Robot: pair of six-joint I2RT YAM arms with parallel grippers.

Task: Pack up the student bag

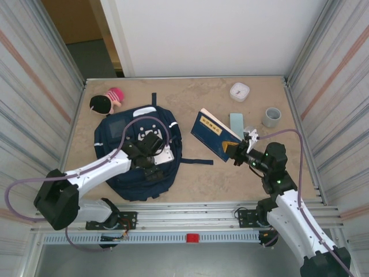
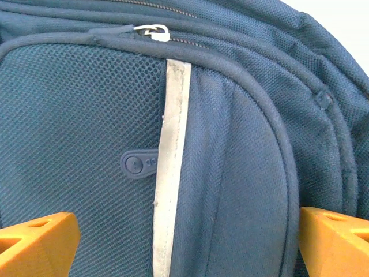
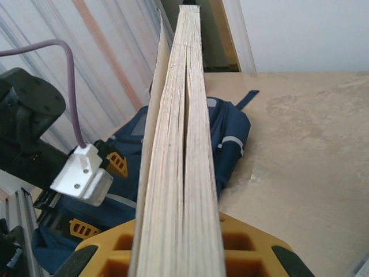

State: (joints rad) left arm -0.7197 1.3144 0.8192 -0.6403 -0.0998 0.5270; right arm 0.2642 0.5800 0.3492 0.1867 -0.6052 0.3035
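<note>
The student bag (image 1: 135, 173) lay flat on the table (image 1: 190, 179), on its left half and in front of the left arm's base, navy front panel facing up. In the left wrist view the bag's mesh pocket carried a thin white stripe (image 2: 170, 173) running down it, a small rubber tab (image 2: 138, 164) just beside the stripe, and a metal zipper pull (image 2: 153, 30) on the seam above.

The left gripper (image 1: 151, 151) hung directly over the bag's front, its jaws spread wide, an orange fingertip (image 2: 34, 242) showing at each side of the stripe with nothing between them. Whether the tips touched the fabric could not be told.

Right of the bag, the right gripper (image 1: 237, 151) was clamped on a blue-covered book (image 1: 210, 133), tilted and clear of the bag. From the right wrist, the book's page edges (image 3: 181, 144) rose straight out of the closed yellow jaws.

Beyond the bag's far-left corner lay a small doll (image 1: 106, 102) with a pink hat. Farther right of the bag than the book sat a pale flat card (image 1: 236, 122), a white round object (image 1: 239, 91) and a grey cup (image 1: 271, 117).
</note>
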